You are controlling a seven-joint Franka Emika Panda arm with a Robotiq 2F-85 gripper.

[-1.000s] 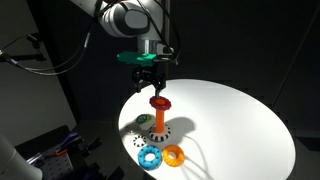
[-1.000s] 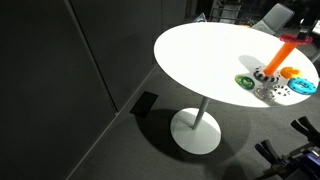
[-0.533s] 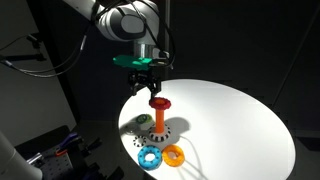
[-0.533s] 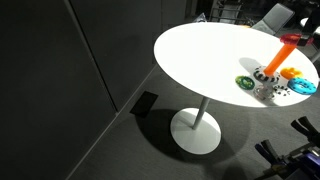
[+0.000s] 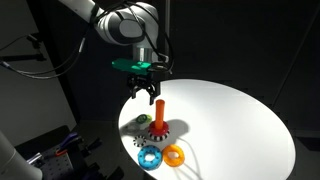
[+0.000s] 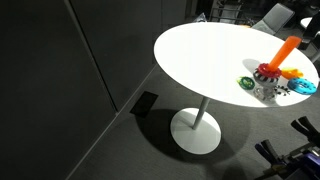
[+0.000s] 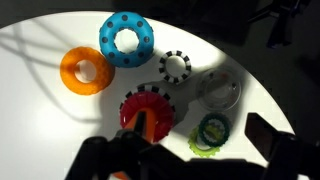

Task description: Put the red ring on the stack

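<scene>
While the arm bends down over the round white table (image 5: 235, 120), its gripper (image 5: 146, 95) hangs just above the stack (image 5: 158, 112), jaws spread wide and empty. The red ring (image 7: 133, 102), bumpy gear-rimmed plastic, sits around the stack's orange peg. Beside the stack lie a dotted blue ring (image 7: 127, 39), an orange ring (image 7: 84, 70) and a green piece (image 7: 210, 132).
</scene>
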